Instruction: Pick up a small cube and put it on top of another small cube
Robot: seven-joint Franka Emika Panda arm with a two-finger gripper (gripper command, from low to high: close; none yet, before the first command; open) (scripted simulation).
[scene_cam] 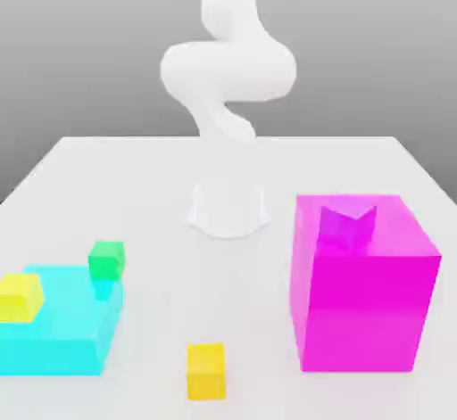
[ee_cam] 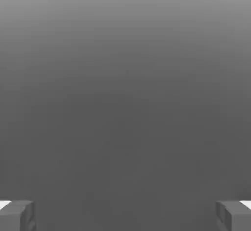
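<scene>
The small golden-yellow cube (scene_cam: 206, 370) sits on the white table near its front edge, between the two big blocks. The small green cube (scene_cam: 106, 259) is at the back right corner of the flat cyan block (scene_cam: 62, 338); whether it rests on that block or just behind it I cannot tell. In the hand view my gripper (ee_cam: 125, 215) is open, its grey fingertips (ee_cam: 17, 215) far apart with nothing between them, facing plain grey background. The white arm (scene_cam: 228, 70) rises from its base at the table's middle.
A paler lemon-yellow small cube (scene_cam: 20, 296) lies on the cyan block's left side. A tall magenta block (scene_cam: 361, 293) stands at the exterior view's right. The arm's base (scene_cam: 228, 209) stands behind the golden cube on the white table (scene_cam: 223, 302).
</scene>
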